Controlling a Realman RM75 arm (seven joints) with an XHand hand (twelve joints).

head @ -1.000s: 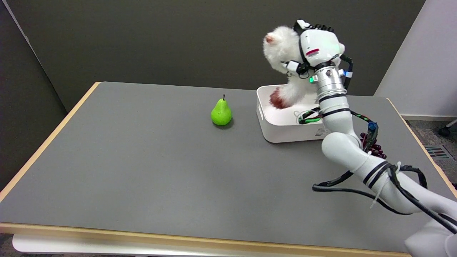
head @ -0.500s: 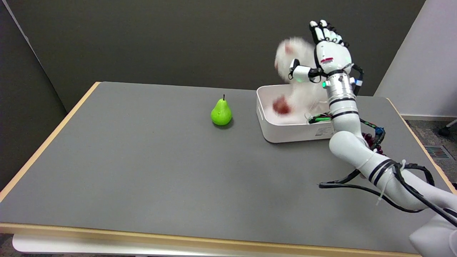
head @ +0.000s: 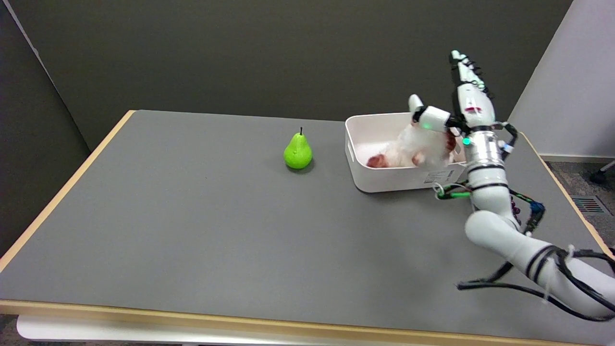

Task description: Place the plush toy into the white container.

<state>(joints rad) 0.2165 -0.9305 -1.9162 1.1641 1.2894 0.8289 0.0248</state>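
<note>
The white plush toy [head: 417,148], fluffy with reddish-brown patches, lies inside the white container [head: 379,179] at the table's far right. My right hand [head: 463,103] is raised above the container's right end, fingers stretched upward and thumb pointing left over the toy. It holds nothing. The toy's right part is partly hidden behind the thumb and wrist.
A green pear [head: 298,151] stands upright on the grey table [head: 216,226], left of the container. Dark purple grapes [head: 516,209] peek out behind my right forearm. Black cables trail along the arm at the lower right.
My hand opened and let go of the plush toy, which dropped from the air into the container. The hand and arm then drew back to the right.
</note>
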